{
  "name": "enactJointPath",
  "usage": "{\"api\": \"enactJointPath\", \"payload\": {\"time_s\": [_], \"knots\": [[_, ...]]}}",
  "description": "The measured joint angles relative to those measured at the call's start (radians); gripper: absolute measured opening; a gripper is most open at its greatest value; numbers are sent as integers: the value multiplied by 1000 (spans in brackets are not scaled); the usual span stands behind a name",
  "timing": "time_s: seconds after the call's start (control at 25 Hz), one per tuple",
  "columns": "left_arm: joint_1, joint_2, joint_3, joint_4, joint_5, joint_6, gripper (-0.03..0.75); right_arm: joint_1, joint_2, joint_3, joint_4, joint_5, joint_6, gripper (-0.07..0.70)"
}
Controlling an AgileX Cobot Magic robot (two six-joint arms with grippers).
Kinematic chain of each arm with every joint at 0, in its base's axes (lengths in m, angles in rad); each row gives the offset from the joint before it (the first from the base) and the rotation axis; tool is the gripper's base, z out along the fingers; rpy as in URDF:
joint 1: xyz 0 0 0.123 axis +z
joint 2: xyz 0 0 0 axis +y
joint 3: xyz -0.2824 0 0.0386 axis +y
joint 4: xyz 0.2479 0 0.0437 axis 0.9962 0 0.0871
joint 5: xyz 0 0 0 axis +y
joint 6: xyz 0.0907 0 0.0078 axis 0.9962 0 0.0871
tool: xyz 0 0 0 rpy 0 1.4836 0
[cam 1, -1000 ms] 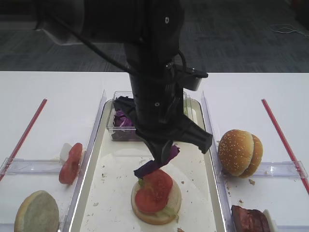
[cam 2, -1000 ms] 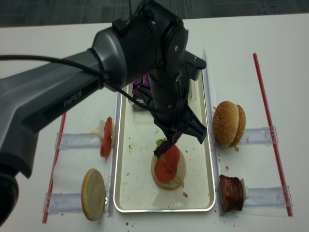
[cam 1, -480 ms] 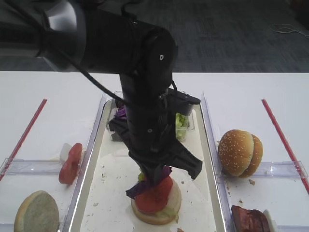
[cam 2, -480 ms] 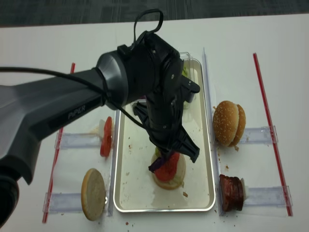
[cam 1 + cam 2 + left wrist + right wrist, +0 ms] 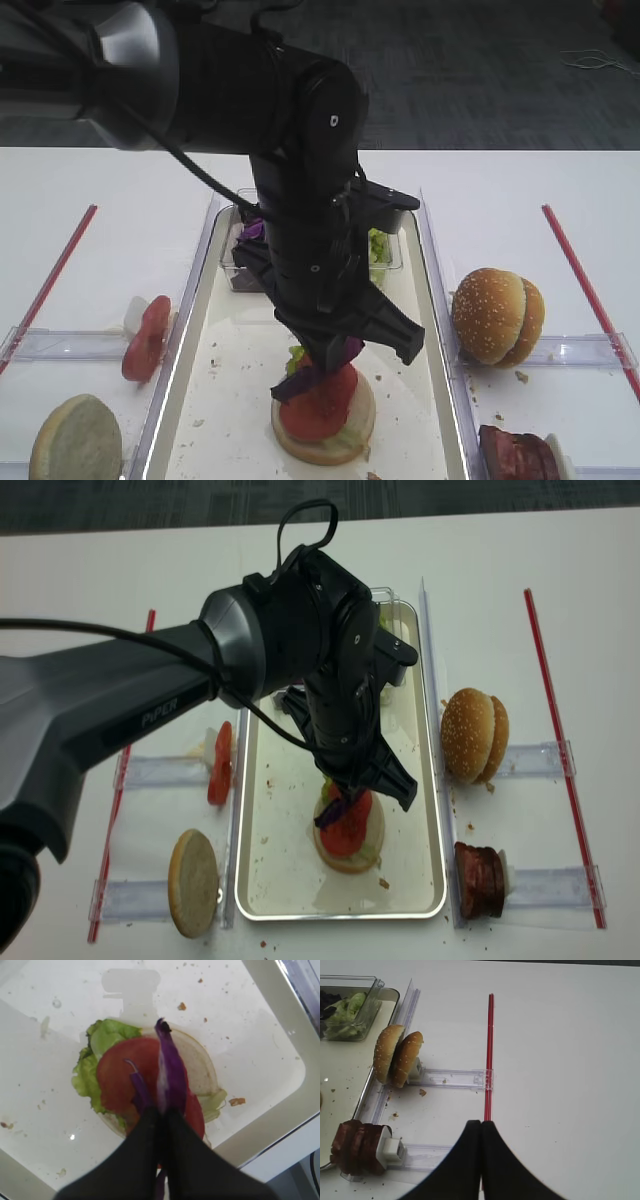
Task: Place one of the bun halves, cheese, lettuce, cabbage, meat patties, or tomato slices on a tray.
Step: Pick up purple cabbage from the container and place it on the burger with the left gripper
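My left gripper (image 5: 161,1110) is shut on a dark purple cabbage leaf (image 5: 170,1072), which hangs from the fingertips just over a stack on the silvery tray (image 5: 280,865). The stack is a bun half (image 5: 201,1066) with lettuce (image 5: 100,1040) and a red tomato slice (image 5: 117,1077) on top. In the high view the cabbage (image 5: 322,368) reaches down to the tomato (image 5: 322,405); I cannot tell whether they touch. My right gripper (image 5: 481,1122) is shut with nothing in it, above the white table right of the tray.
A clear tub (image 5: 385,250) of lettuce and cabbage sits at the tray's far end. Right of the tray stand two bun halves (image 5: 497,315) and meat patties (image 5: 355,1147) in clear racks. On the left are tomato slices (image 5: 148,338) and a bun half (image 5: 75,440). Red strips (image 5: 585,290) border both sides.
The left arm came down and moved a little sideways, bringing the cabbage leaf closer to the tomato-topped bun. Over the last half second it shifted only slightly.
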Motion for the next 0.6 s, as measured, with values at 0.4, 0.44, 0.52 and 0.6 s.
{"api": "enactJointPath", "payload": {"time_s": [0.4,0.44,0.52,0.6], "knots": [[0,24,5,0,-5,0,1,0,0,0,0,0,0,63],[0,24,5,0,-5,0,1,0,0,0,0,0,0,63],[0,24,5,0,-5,0,1,0,0,0,0,0,0,63],[0,24,5,0,-5,0,1,0,0,0,0,0,0,63]]}}
